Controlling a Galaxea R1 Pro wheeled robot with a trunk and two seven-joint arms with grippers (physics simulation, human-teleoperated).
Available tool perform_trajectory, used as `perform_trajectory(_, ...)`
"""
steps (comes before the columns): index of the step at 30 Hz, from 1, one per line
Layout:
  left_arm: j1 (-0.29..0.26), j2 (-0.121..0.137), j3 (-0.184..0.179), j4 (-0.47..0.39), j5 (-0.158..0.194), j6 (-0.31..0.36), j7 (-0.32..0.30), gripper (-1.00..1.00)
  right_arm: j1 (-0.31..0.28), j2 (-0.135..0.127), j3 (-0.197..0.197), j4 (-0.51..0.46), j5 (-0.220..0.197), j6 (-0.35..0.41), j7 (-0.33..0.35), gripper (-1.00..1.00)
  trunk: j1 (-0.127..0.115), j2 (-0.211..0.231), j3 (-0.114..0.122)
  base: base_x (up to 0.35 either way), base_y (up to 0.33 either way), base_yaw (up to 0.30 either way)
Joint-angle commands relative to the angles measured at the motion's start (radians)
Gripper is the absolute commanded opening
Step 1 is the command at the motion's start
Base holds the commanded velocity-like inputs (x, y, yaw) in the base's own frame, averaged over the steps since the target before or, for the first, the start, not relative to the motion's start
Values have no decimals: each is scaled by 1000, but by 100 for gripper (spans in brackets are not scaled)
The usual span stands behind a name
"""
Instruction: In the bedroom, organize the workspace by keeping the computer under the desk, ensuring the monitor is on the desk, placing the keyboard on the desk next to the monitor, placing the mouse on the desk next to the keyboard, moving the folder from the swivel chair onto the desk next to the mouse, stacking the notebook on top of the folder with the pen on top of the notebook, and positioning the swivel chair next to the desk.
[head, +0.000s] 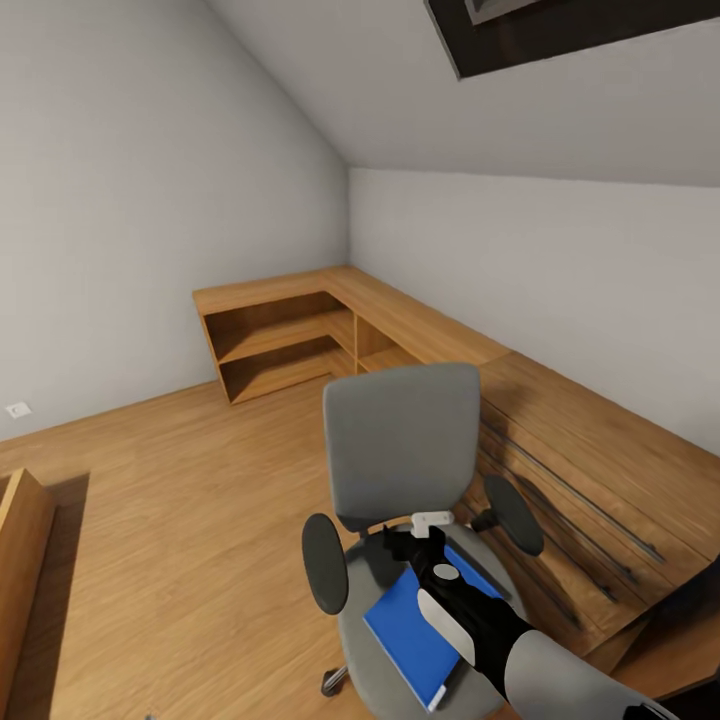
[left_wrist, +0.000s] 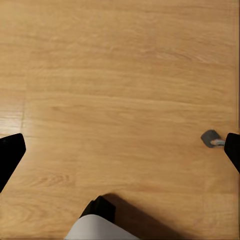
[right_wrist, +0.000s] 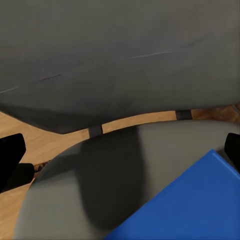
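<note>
Step in hand, judging by the layout: lifting the folder (head: 415, 630) off the swivel chair (head: 400, 450). Lies flat on the seat's near right half, one corner just inside the near edge. Right claw (head: 425, 545) hovers over the seat's far part by the backrest, jaws spread wide in the right wrist view, holding nothing. Better to draw back toward the near edge and pinch that corner (a flat sheet offers little else). Keep clear of the right armrest (head: 513, 513). Left claw (left_wrist: 120, 150) hangs over bare wood floor (left_wrist: 120, 75), wide apart and empty.
</note>
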Motion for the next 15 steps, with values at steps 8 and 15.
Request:
perform_trajectory(8, 0, 0, -6, -85, 17, 74, 65, 100, -2, 1, 7, 31, -11, 2, -9, 100, 31, -57, -26, 0, 0, 0)
perform_trajectory(15, 0, -8, -5, -79, 16, 48, 69, 100, -2, 3, 7, 53, -12, 10, -10, 100, 58, -106, -48, 0, 0, 0)
